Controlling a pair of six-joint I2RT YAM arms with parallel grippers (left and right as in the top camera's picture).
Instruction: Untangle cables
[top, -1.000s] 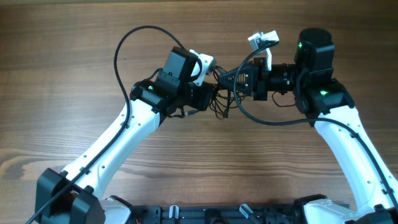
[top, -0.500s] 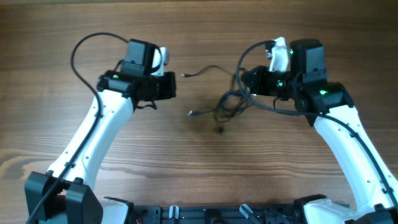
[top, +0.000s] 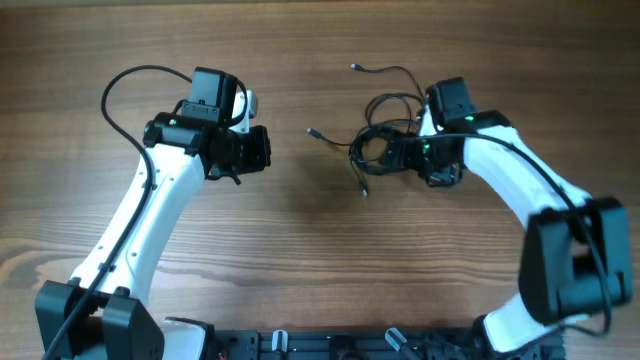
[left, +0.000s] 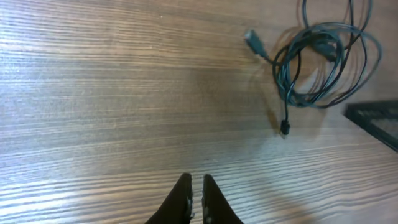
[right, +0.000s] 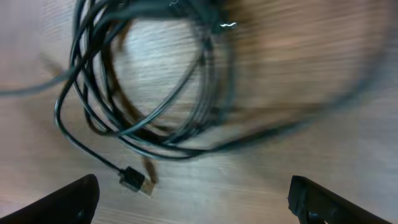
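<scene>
Green-black thin cables (top: 385, 140) are coiled at twelve o'clock of the gaping, empty right gripper (right: 193, 190); the left gripper (left: 196, 193) is closed, empty. Strands grabbed together could be knotted tighter.

Soft, even light from above, moderately bright; no hard glare on brown wood-grain table (top: 300, 260). Faint diffuse shadows just beside thin dark green-black coiled cables (top: 380, 130). Overhead & left wrist views sharp. Right wrist view smeared w/ motion blur, worst 12–4 o'clock.
</scene>
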